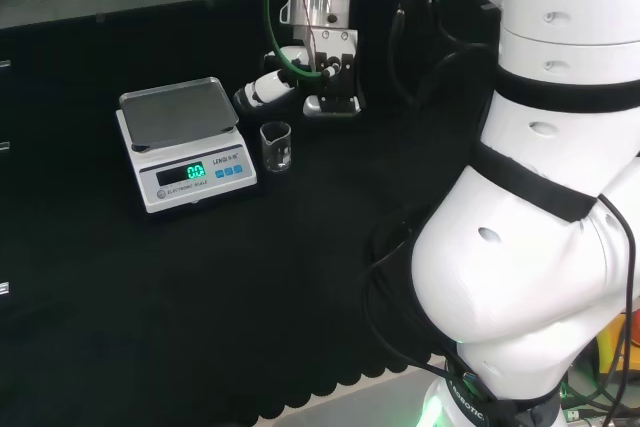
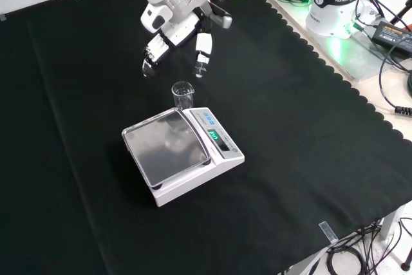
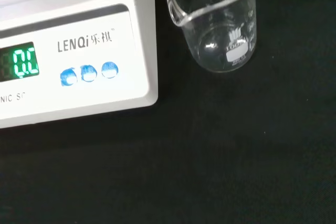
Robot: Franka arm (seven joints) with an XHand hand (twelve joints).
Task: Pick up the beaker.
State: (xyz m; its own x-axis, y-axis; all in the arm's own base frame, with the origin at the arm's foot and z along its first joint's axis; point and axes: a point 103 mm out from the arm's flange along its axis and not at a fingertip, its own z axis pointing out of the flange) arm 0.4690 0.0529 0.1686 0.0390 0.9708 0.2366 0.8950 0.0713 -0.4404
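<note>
Beaker point(image 2: 183, 94) upright, axis vertical | just beside scale point(image 2: 183, 152) | hand point(image 2: 177, 33) open above

**Count on the bench**

One clear glass beaker point(image 2: 183, 94) stands upright on the black cloth point(image 2: 309, 159). One white scale point(image 2: 183, 152) sits just beside it, with one grey weighing pan point(image 2: 166, 144), one lit green display point(image 3: 20, 64) and three round blue buttons point(image 3: 88, 73). One hand point(image 2: 177, 40) hangs above the cloth. That makes one beaker, one scale, one hand.
</note>
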